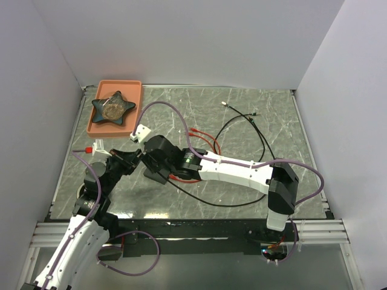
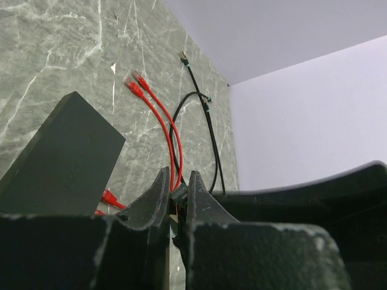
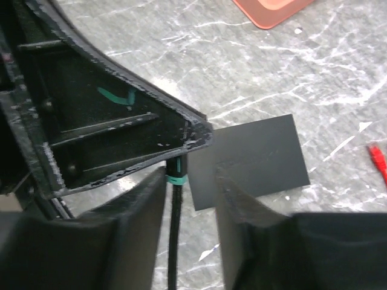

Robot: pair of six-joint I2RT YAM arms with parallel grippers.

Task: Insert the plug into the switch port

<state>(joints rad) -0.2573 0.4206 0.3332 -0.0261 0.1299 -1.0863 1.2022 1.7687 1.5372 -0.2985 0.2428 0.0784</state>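
The switch is a flat matte-black box lying on the marbled table; it also shows in the left wrist view and lies mostly under the grippers in the top view. Its sockets are hidden. My left gripper is shut on the plug of a black cable with a teal band, held above the table just beside the switch. My right gripper is open, its fingers on either side of that cable right below the left gripper's finger. Both grippers meet at the table's left.
An orange tray with a dark star-shaped dish sits at the back left. A red cable and the looping black cable cross the table's middle. White walls enclose the table.
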